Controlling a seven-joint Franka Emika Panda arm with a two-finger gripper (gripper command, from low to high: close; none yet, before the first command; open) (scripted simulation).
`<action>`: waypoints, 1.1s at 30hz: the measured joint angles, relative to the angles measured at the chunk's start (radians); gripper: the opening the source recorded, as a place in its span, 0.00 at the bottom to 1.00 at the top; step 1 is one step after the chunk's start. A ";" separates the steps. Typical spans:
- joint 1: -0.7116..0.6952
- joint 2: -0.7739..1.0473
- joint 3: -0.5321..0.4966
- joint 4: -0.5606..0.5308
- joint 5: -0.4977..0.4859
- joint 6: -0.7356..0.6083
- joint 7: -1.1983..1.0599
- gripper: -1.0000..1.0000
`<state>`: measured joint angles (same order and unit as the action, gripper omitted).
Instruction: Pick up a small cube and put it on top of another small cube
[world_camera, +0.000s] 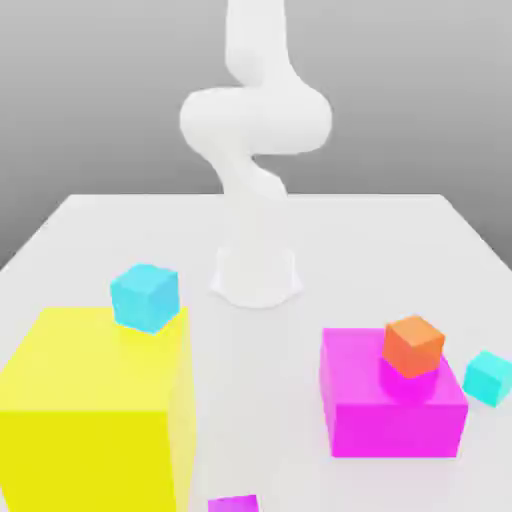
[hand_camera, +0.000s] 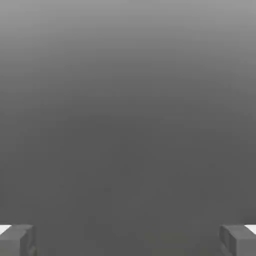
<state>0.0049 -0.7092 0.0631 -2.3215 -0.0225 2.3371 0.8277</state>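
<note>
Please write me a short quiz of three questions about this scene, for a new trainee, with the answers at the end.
1. True or false: the small orange cube rests on top of the big magenta block.
2. Which big block does the small sky-blue cube sit by? A) the big yellow block B) the magenta block C) neither
3. Fill in: the small turquoise-cyan cube lies on the white table, at the exterior view's ____ of the magenta block.

Key: 1 true. 2 A. 3 right. For reference, the gripper in the hand view is open with nothing between its fingers.
</note>
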 joint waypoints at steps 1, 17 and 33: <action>0.003 0.039 0.027 -0.009 -0.010 0.016 0.012 0.50; 0.113 0.623 0.376 -0.146 -0.226 0.251 0.241 0.50; 0.434 1.131 0.276 -0.175 -0.491 0.526 0.483 0.00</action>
<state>0.4393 0.4220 0.3392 -2.4963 -0.5139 2.8635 1.3104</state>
